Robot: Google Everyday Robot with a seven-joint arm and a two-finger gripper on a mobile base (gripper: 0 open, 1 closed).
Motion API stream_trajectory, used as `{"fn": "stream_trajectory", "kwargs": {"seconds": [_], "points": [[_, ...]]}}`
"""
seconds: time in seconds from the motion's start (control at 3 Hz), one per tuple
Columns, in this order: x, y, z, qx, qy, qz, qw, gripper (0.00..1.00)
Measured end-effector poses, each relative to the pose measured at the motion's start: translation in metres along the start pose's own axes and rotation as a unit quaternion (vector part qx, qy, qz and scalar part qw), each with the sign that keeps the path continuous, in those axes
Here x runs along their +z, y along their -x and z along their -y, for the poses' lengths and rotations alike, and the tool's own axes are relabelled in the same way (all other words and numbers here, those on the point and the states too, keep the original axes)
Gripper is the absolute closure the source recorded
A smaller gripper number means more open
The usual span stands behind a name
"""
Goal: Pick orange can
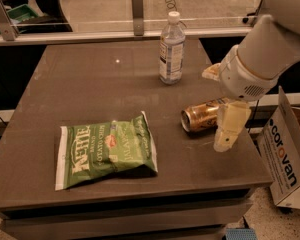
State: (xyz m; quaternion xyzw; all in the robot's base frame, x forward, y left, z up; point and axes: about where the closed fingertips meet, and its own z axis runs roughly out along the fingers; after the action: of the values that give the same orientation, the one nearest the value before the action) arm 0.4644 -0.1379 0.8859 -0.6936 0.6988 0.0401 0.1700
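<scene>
The orange can (199,118) lies on its side on the dark table (90,84), near the right edge, its silver-rimmed top facing left. My gripper (216,109) hangs from the white arm at the right, just over the can's right end. It is open: one cream finger (230,126) reaches down in front of the can and covers its right end, and the other fingertip (210,73) shows behind it. Nothing is held.
A clear water bottle (171,49) with a white cap stands upright behind the can. A green chip bag (106,149) lies flat at the front left. A cardboard box (285,149) stands on the floor to the table's right. A glass-railed ledge runs along the back.
</scene>
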Motion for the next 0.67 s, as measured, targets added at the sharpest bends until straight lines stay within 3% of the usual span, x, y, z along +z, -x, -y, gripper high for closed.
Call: {"fn": "stream_trajectory", "kwargs": {"seconds": [0.33,0.67], "points": [[0.029,-0.012,0.012,-0.016,0.012,-0.002,0.9998,0.0],[0.046,-0.027,0.02,-0.023,0.017,-0.001,0.9996,0.16]]}}
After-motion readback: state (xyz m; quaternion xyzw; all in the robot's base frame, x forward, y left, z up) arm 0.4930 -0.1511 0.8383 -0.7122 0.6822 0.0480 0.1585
